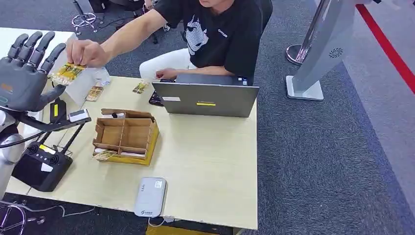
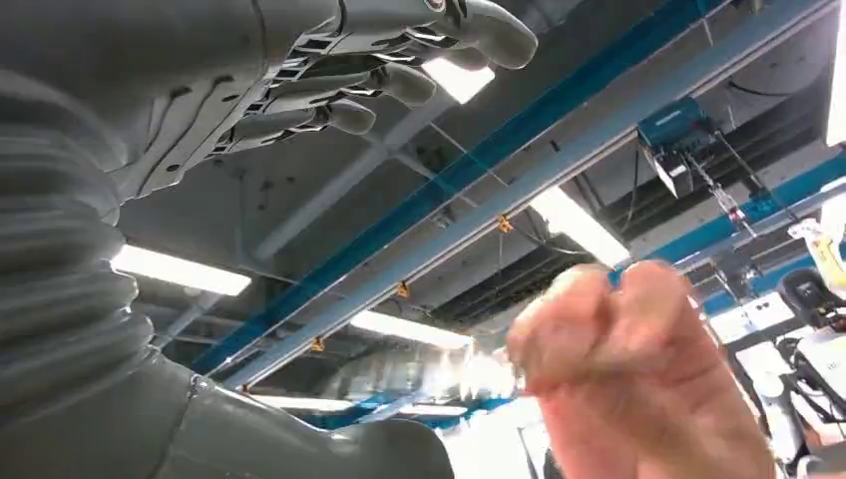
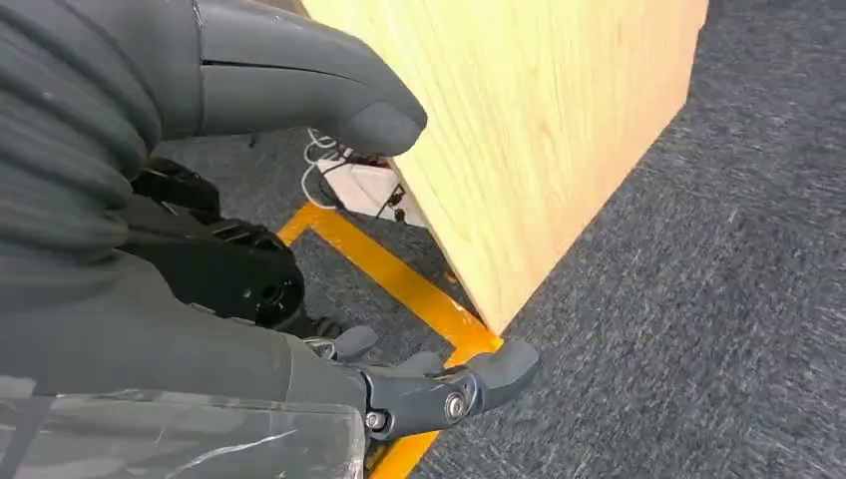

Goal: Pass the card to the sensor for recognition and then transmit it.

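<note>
Handover stage. The left hand [image 1: 22,73] is raised, fingers spread wide and holding nothing; a person's hand [image 1: 87,52] brings the card [image 1: 68,73] against its thumb side. To do this well, the fingers should close only once the card sits flat between thumb and fingers. The right hand [image 3: 299,249] hangs beside the table [image 3: 539,130], loosely open and unladen. The card's print is illegible, and actual contact with the thumb cannot be confirmed

No readable text; laptop [image 1: 208,99] label, shirt [image 1: 222,33] print blurred.
</note>
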Robot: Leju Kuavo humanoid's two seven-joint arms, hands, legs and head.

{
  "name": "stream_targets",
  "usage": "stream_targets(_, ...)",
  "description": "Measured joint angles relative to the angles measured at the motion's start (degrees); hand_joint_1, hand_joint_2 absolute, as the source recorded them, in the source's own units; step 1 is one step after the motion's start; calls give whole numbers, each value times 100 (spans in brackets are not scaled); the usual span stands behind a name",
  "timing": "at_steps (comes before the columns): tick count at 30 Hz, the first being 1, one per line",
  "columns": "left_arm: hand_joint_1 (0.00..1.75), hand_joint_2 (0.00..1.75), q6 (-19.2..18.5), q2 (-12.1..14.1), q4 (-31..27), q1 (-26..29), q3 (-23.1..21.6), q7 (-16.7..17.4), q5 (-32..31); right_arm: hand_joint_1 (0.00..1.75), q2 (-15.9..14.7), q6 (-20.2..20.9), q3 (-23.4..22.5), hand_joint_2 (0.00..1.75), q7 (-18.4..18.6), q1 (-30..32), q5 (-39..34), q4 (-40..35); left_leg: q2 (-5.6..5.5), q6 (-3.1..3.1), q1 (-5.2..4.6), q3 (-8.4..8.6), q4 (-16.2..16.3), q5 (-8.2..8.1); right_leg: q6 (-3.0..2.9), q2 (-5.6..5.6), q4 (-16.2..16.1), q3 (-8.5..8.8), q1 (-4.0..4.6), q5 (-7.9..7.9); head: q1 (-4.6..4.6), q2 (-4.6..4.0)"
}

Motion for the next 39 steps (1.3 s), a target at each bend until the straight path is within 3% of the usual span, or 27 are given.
stream_targets(8, 0, 175, 0, 54, 48, -5, -107, 0, 4, 0, 0, -11, -9, 175, 0, 3, 0, 0, -2, 0, 0, 0, 0, 0, 0, -1, 0, 1, 0, 0, 0, 0)
stream_targets(9, 175, 175, 0, 57, 48, -5, -122, 0, 13, 0, 2, -17, -11, 175, 0, 5, 0, 2, -2, 0, 0, 0, 0, 0, 0, -1, 0, 1, 0, 0, 0, 0)
stream_targets(39, 175, 175, 77, 146, 48, 181, -157, -48, 385, 0, 7, -33, -39, 175, 50, 70, 20, 2, -4, 0, 0, -3, 0, 0, 0, -3, 0, 1, 0, 0, 0, 0)
